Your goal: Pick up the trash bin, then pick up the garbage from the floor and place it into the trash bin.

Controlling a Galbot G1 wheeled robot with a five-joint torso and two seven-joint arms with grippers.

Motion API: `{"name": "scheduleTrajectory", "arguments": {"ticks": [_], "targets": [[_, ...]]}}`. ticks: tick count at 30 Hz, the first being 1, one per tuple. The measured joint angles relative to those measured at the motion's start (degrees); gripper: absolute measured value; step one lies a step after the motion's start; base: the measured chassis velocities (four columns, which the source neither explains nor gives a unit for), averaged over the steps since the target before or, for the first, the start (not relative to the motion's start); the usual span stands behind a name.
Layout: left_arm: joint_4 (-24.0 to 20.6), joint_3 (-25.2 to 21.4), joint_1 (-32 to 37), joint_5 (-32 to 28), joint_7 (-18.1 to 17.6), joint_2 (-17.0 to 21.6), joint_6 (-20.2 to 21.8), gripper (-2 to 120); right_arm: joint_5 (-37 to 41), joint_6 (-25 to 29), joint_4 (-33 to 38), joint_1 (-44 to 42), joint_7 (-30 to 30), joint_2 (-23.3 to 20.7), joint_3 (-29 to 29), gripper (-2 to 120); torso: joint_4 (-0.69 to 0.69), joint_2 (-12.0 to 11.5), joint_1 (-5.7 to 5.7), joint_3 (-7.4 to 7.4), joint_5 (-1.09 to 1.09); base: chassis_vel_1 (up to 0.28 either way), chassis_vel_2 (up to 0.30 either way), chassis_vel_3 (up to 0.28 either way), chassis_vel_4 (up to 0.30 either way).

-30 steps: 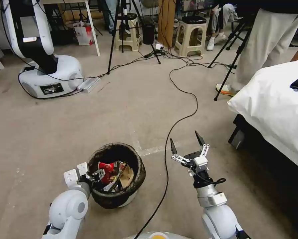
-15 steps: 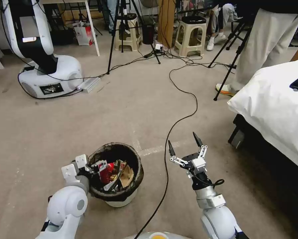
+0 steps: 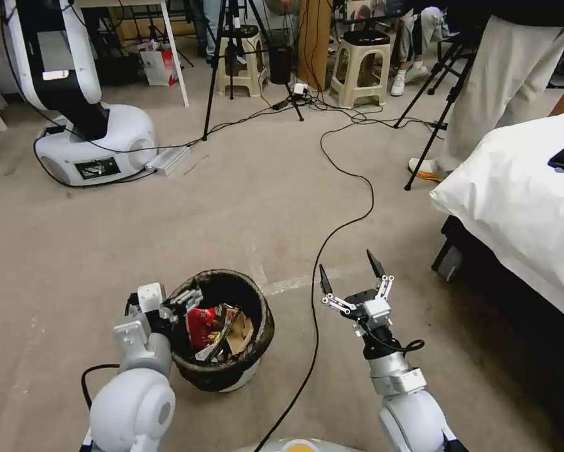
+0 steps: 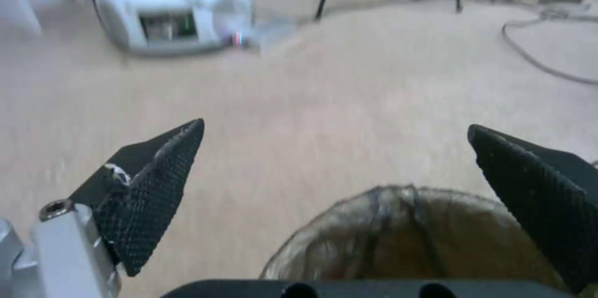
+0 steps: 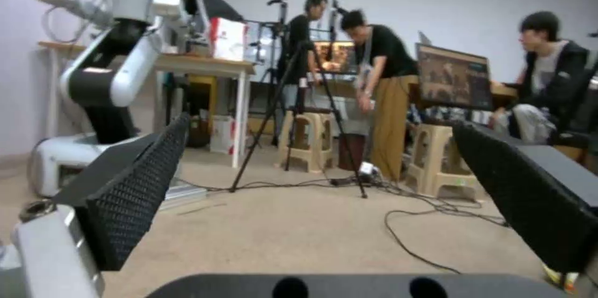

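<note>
On the carpeted floor, the trash bin [image 3: 222,329], a light, thin-walled pail whose slippery bag liner invites a firm rim grasp, holds the garbage [image 3: 216,326] between the wide-open, empty left gripper [image 3: 180,300] and equally spread right gripper [image 3: 350,276].
</note>
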Motion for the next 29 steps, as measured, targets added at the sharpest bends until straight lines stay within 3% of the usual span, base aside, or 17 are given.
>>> {"name": "scheduleTrajectory", "arguments": {"ticks": [2, 3, 5, 7, 10, 17, 29], "targets": [[1.7, 0.3, 1.3, 3.3, 1.0, -0.7, -4.9, 100, 0.0, -0.4, 0.1, -0.2, 1.3, 0.4, -0.1, 100, 0.00, 0.0, 0.00, 0.00, 0.00, 0.000, 0.000, 0.000, 0.000], [1.7, 0.3, 1.3, 3.3, 1.0, -0.7, -4.9, 100, 0.0, -0.4, 0.1, -0.2, 1.3, 0.4, -0.1, 100, 0.00, 0.0, 0.00, 0.00, 0.00, 0.000, 0.000, 0.000, 0.000], [4.7, 0.5, 2.7, 7.5, 2.2, -1.4, -13.5, 100, -0.4, -1.1, 0.2, -0.6, 2.4, 1.2, -0.3, 100, 0.00, 0.0, 0.00, 0.00, 0.00, 0.000, 0.000, 0.000, 0.000], [5.4, 0.5, 3.0, 8.2, 2.3, -1.6, -15.3, 100, -0.5, -1.2, 0.2, -0.7, 2.5, 1.4, -0.4, 100, 0.00, 0.0, -0.01, 0.00, 0.00, 0.000, 0.000, 0.000, 0.000], [8.0, 0.4, 3.8, 11.2, 2.3, -2.1, -21.2, 100, -1.2, -1.5, 0.1, -1.1, 2.8, 2.0, -0.5, 100, 0.00, 0.0, 0.00, 0.00, 0.00, 0.000, 0.000, 0.000, 0.000], [10.3, 0.3, 4.5, 12.6, 1.6, -2.3, -25.1, 100, -1.9, -2.2, -0.3, -1.5, 3.2, 2.4, -0.4, 100, 0.00, 0.0, 0.00, 0.00, 0.00, 0.000, 0.000, 0.000, 0.000], [10.4, 0.4, 4.4, 12.4, 1.3, -2.2, -25.0, 100, -2.0, -2.5, -0.3, -1.5, 3.2, 2.4, -0.3, 100, 0.00, 0.0, 0.00, 0.00, 0.00, 0.000, 0.000, 0.000, 0.000]]}}
